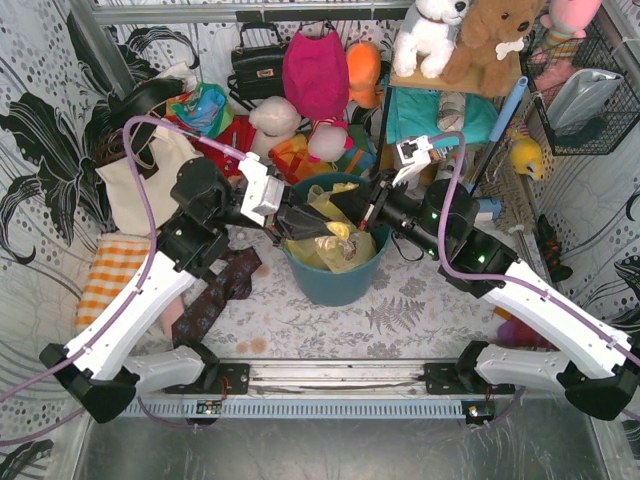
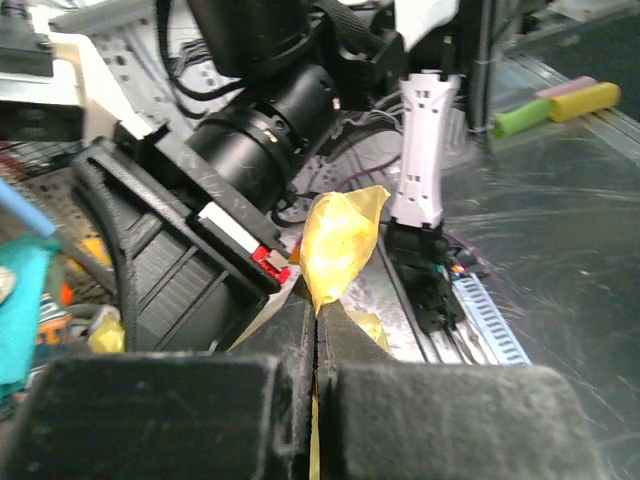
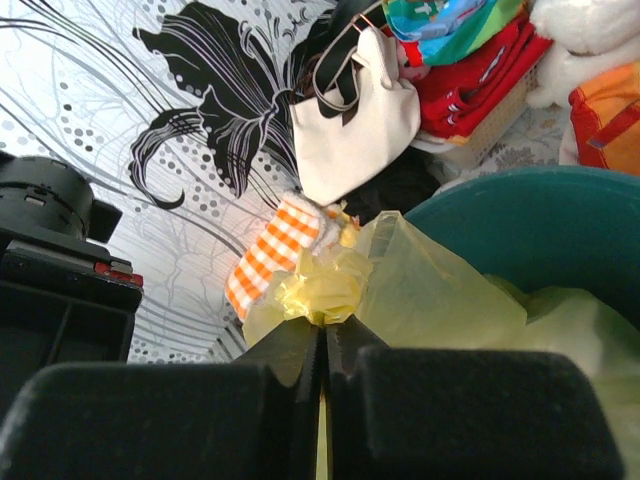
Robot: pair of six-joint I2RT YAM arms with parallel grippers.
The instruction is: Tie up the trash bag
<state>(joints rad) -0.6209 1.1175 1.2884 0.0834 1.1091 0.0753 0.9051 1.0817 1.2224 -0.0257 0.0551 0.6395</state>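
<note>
The yellow-green trash bag (image 1: 335, 245) sits in the teal bin (image 1: 330, 285) at the table's middle. My left gripper (image 1: 283, 222) is over the bin's middle, shut on a strip of the trash bag (image 2: 340, 240). My right gripper (image 1: 357, 218) is over the bin's right side, shut on a bunched corner of the trash bag (image 3: 330, 285). The two grippers are close together above the bin, tips almost meeting. The bag's body (image 3: 560, 330) bulges inside the bin (image 3: 520, 225).
A cream tote bag (image 1: 145, 180) stands at the back left, an orange checked cloth (image 1: 110, 275) by the left wall, a dark cloth (image 1: 220, 290) near the left arm. Plush toys and bags crowd the back; a shelf (image 1: 440, 110) stands at the back right.
</note>
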